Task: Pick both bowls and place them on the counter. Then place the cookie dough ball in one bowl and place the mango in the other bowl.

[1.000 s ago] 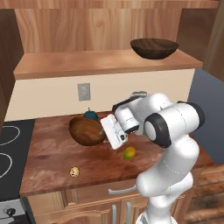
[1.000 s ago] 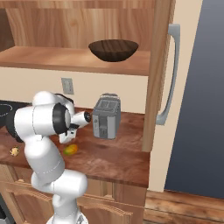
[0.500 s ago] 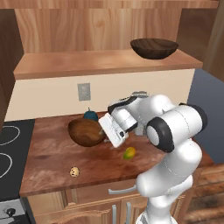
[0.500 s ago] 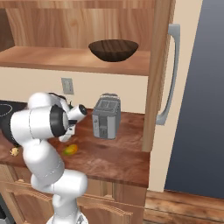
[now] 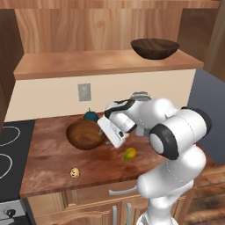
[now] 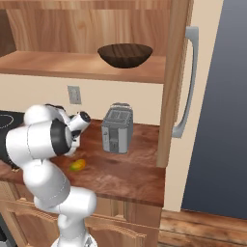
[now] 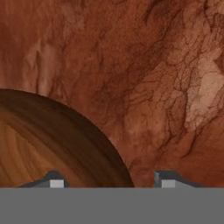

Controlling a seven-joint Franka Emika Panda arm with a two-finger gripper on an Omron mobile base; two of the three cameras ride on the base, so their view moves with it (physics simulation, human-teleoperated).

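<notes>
The deeper reddish-brown bowl [image 5: 85,134] stands upright on the counter [image 5: 52,154]. My gripper [image 5: 107,133] is at its right rim. In the hand view the rim [image 7: 87,135] runs between my open gripper [image 7: 110,180]: one fingertip [image 7: 54,180] is over the bowl's inside, the other over bare counter [image 7: 166,87], clear of the rim. The wider dark bowl [image 5: 155,47] [image 6: 125,54] sits on the upper shelf. The mango [image 5: 129,153] [image 6: 77,165] lies on the counter just right of my hand. The cookie dough ball [image 5: 75,172] rests near the front edge.
A dark teal round fruit [image 5: 91,115] sits behind the reddish bowl by the wall. A grey toaster [image 6: 117,128] stands at the back of the counter, to the right. A stove top [image 5: 9,149] borders the counter's left. A tall cabinet with a handle [image 6: 185,82] closes the right.
The jaws have spread apart at the bowl's rim. The hand has shifted slightly beside the reddish bowl, which has moved slightly left on the counter.
</notes>
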